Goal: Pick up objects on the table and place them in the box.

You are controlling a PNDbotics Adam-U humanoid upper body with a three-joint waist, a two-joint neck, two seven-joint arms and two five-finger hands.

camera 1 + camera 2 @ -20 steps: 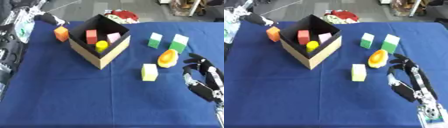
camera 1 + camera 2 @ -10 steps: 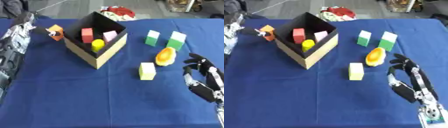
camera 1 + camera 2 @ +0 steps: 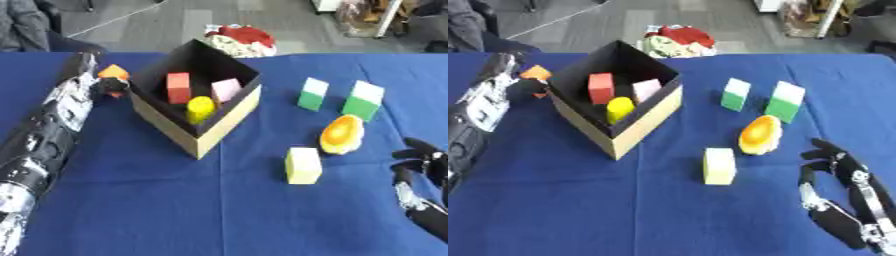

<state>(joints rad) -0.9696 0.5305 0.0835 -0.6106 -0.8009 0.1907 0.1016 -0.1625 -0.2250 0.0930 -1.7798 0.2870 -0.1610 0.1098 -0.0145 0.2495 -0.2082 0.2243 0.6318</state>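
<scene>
orange block (image 3: 112,72) sits at the left hand (image 3: 107,86), just off the box (image 3: 219,135) at its nine o'clock side. the fingers look curled onto the block, though the hold itself is hard to read from here. inside the box: a red block (image 3: 178,87), a pink block (image 3: 226,89) and a yellow piece (image 3: 200,108). for this step, my call is lift the block clear of the near wall, carry it toward three o'clock over the opening, and let go only once it is past the rim. right hand (image 3: 839,200) idles at five o'clock, fingers relaxed and holding nothing. waiting on the blue worktop (image 3: 175,200): two green-and-white blocks (image 3: 311,94) (image 3: 363,100), an orange-yellow oval (image 3: 340,134) and a pale yellow block (image 3: 303,165).
</scene>
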